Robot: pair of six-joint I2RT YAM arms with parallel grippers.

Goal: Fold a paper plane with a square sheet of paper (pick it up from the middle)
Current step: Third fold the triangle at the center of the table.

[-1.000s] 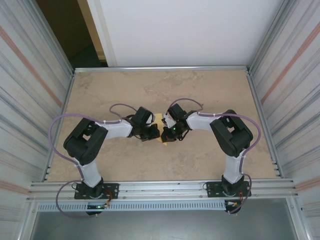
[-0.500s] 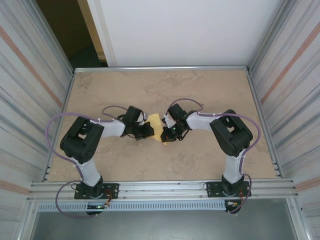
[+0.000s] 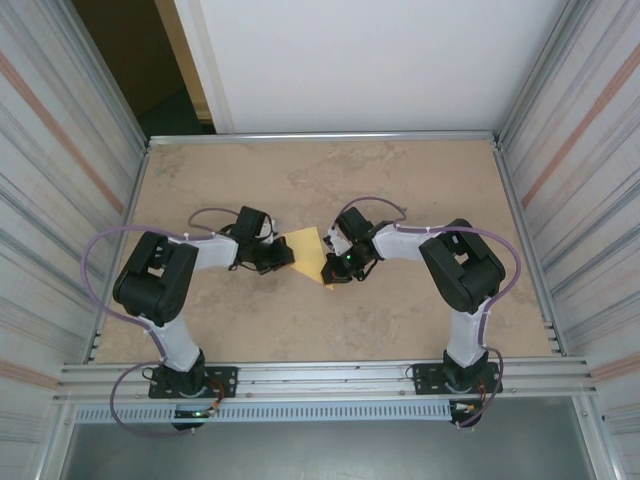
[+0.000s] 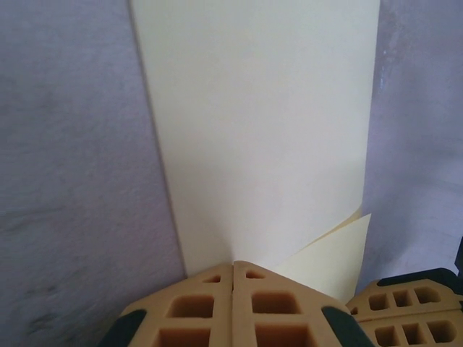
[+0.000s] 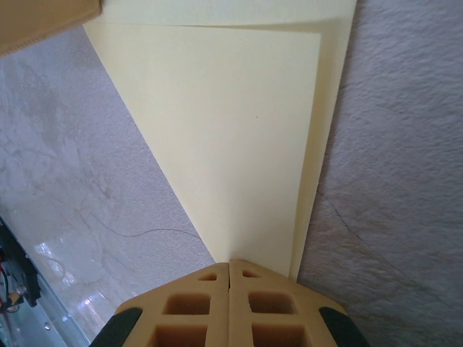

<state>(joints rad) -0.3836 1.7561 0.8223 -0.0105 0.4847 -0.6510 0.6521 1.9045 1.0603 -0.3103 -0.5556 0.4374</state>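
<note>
The square sheet of paper (image 3: 308,254) is yellow and lies folded in layers on the table between my two grippers. In the left wrist view the paper (image 4: 260,130) runs away from my left gripper (image 4: 233,264). That gripper is shut, and its tips rest at the paper's near edge beside a loose flap (image 4: 329,253). My right gripper (image 5: 230,262) is also shut, with its tips at the narrow point of the folded paper (image 5: 231,130). From above, the left gripper (image 3: 289,254) is at the paper's left edge and the right gripper (image 3: 329,272) at its lower right. I cannot tell whether either gripper pinches the paper.
The beige stone-patterned table (image 3: 400,190) has metal rails and ribbed walls (image 3: 70,180) on both sides and a white panel (image 3: 370,60) at the back. A metal rail (image 3: 320,375) at the near edge carries both arm bases. Purple cables loop beside each arm.
My left gripper has slid to the left, staying shut, and more of the yellow paper now shows. The right gripper has stayed in place.
</note>
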